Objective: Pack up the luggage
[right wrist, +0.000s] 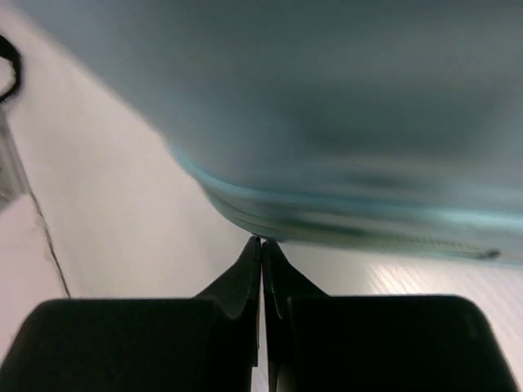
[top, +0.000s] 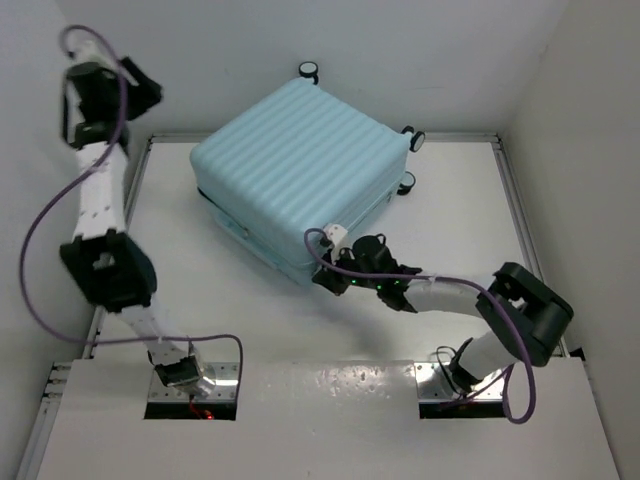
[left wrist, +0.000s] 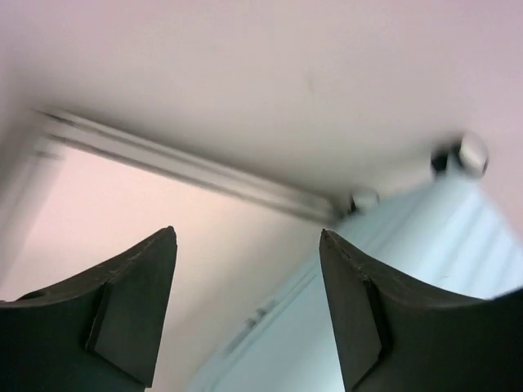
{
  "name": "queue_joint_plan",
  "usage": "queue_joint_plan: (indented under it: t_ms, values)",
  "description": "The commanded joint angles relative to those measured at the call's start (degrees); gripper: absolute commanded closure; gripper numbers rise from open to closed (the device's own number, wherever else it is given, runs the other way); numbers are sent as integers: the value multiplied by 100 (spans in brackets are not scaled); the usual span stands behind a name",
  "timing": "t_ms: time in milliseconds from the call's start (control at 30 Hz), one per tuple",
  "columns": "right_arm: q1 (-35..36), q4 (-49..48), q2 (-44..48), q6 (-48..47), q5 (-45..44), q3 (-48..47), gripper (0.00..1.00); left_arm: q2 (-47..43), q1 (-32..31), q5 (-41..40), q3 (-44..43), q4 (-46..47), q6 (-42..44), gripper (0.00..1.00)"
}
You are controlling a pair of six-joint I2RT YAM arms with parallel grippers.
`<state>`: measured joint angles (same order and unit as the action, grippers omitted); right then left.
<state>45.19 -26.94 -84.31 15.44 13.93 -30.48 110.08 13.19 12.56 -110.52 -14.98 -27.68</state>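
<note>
Fingers (right wrist: 237, 286) first: on the right gripper (right wrist: 262, 242) they are pressed flat together, pad against pad, a thin dark line between them. Their tips point straight at the luggage (top: 300, 160), right up at the pale zip seam that runs round its near side. Whether they actually touch that seam, I cannot tell; the shell is a blur this close.

Over to the left gripper (left wrist: 247, 235), whose jaws stand spread wide, two dark wedges with open air between them. Through that gap the left wrist view shows a white rail (left wrist: 188, 167), and to the right of it the ribbed edge of the luggage with two small wheels (left wrist: 466, 153) at its far end. This gripper is well apart from the luggage, off beyond its left far corner, raised against the white wall (top: 250, 40).

The luggage itself lies closed and flat on the white table (top: 180, 280), ribbed pale blue shell facing up, turned at an angle so one corner points toward the arms. Its black wheels stick out along the far and right sides. The right arm (top: 520, 315) reaches in low from the right of the luggage to that near corner. A purple cable (top: 40, 230) loops along the left arm, left of the luggage.
</note>
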Motion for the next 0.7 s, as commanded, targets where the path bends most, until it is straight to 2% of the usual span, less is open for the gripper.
queue_joint_plan:
  t_ms: [0, 67, 100, 167, 233, 300, 367, 400, 467, 533, 600, 633, 667]
  values:
    - [498, -1445, -540, -252, -223, -677, 100, -1539, 813, -801, 783, -1031, -307, 28]
    - [762, -1612, -883, -287, -478, -915, 99, -2427, 1167, -466, 1793, -1679, -386, 24]
    - [1198, -1613, -1233, -348, -810, -1499, 96, -3300, 1682, 83, 2867, -2197, -265, 26]
    - [1282, -1525, -1455, -419, -910, -1654, 96, -3834, 1748, 150, 3543, -2447, -211, 30]
    - [1536, -1499, -1779, -559, -1102, -2259, 95, -4256, 1801, 291, 4341, -2614, -97, 31]
    - [1702, -1612, -2149, -770, -1243, -2714, 89, -4669, 1801, 405, 4740, -2764, -44, 33]
    - [1835, -1648, -2317, -1043, -1366, -2963, 87, -4742, 1801, 458, 5187, -2817, -44, 33]
    - [1888, -1718, -2483, -1052, -1376, -3199, 83, -4794, 1801, 580, 5320, -2817, -131, 33]
    - [2054, -1972, -2415, -1200, -1584, -3123, 74, -4733, 1723, 930, 5627, -2695, -185, 33]
    - [2213, -2745, -2257, -1428, -2006, -2702, 62, -4619, 1626, 1178, 5760, -2396, -264, 36]
    - [2188, -2713, -1644, -1500, -1974, -2070, 62, -4479, 1354, 1240, 5831, -2107, -352, 38]
    - [2178, -2529, -1241, -1413, -1939, -1963, 66, -4478, 1248, 1240, 5831, -2036, -491, 38]
    - [2048, -2301, -1028, -1047, -1930, -1797, 66, -4478, 1021, 1162, 5883, -1913, -571, 38]
